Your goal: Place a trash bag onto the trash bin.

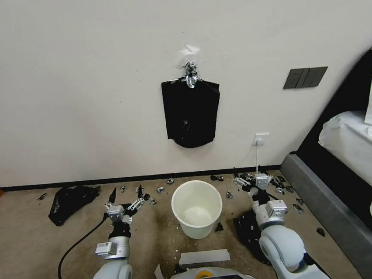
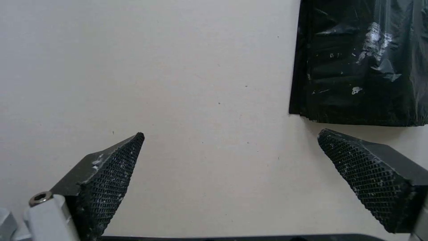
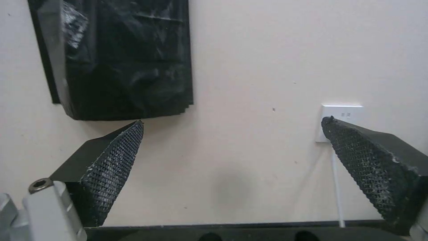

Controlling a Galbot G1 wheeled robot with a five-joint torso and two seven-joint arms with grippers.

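Left pincer (image 1: 124, 199) and right pincer (image 1: 247, 178), both spread wide and empty, flank the bare trash bin (image 1: 197, 208), seemingly ready to fetch a bag.

trash bin (image 1: 197, 208) on floor | left gripper (image 1: 122, 199), right gripper (image 1: 247, 177) flank it, fingers spread

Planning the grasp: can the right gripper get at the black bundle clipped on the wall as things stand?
Probably yes. The right gripper is open, holds nothing and faces the wall; the black bundle hangs above and to its left, with bare wall between. It would have to rise.
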